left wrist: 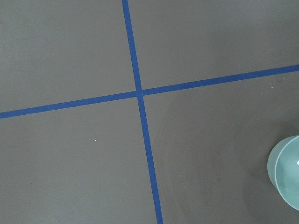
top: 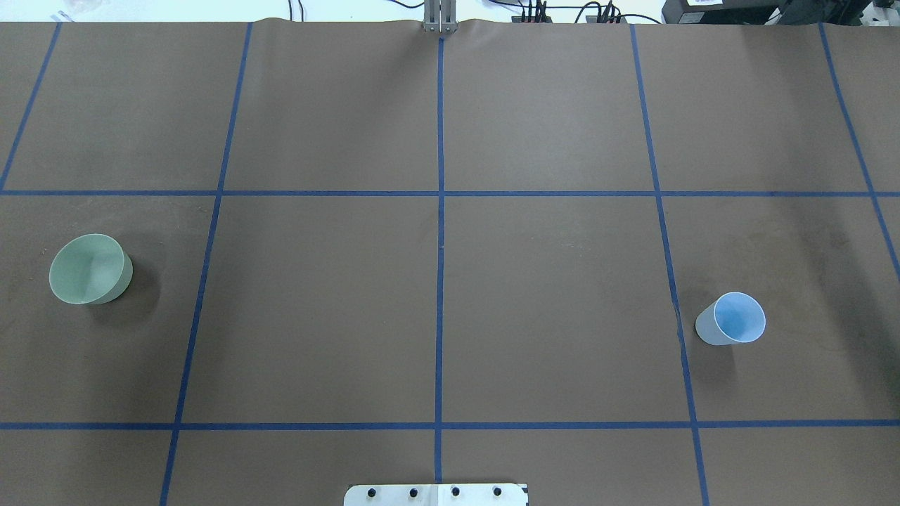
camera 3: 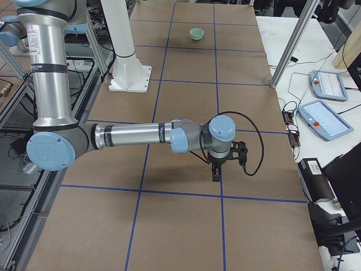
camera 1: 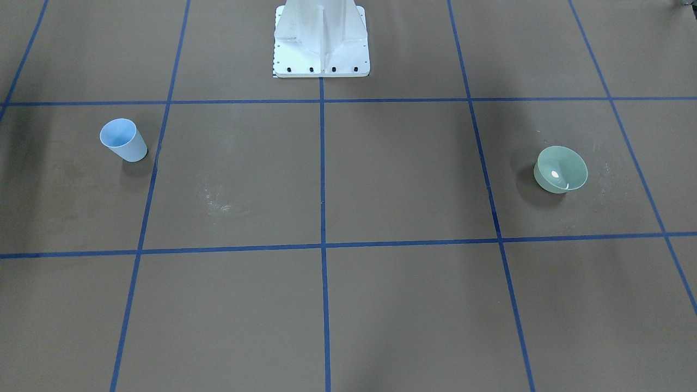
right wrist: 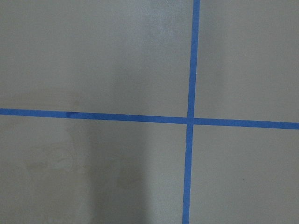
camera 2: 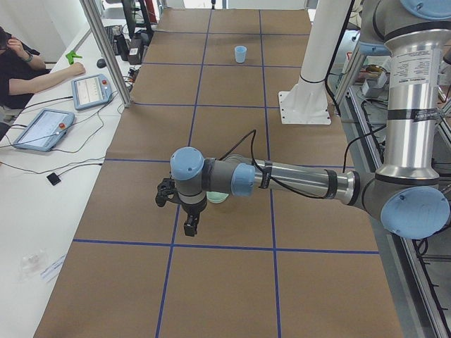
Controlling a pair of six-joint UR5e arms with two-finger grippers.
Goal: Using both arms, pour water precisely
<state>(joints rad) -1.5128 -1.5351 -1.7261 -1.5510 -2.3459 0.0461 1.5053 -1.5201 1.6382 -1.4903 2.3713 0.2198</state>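
The left arm (camera 2: 296, 182) and right arm (camera 3: 135, 135) stretch out flat. The left end effector (camera 2: 192, 227) and right end effector (camera 3: 216, 176) point down; I cannot tell their grip.

Green bowl (camera 2: 217, 198) partly behind left arm (camera 2: 296, 179)

i see my left arm (camera 2: 303, 182), silver-grey with light-blue joint caps, reaching out level and low, wrist turned down; my right arm (camera 3: 135, 135) is posed alike.
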